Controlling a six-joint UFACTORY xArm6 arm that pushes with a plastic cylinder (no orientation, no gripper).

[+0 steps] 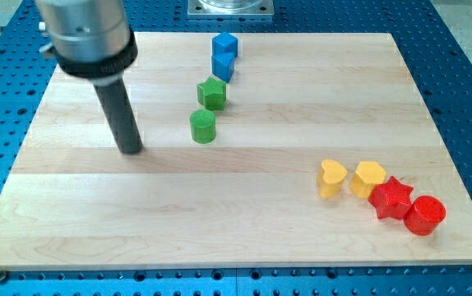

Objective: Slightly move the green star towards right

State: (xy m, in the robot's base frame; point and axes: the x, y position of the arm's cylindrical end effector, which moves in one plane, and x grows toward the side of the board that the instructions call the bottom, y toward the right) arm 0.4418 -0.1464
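A single view looks down at a slant from above the near edge of the wooden board, facing toward its far edge at the view's top, where a metal mount plate sits cut off by the frame. The camera stands close enough that the board nearly fills the picture, with blue perforated table showing around it. My rod enters from the view's top left, large and near the lens, its tip resting on the board's left half. No second view shares the scene.
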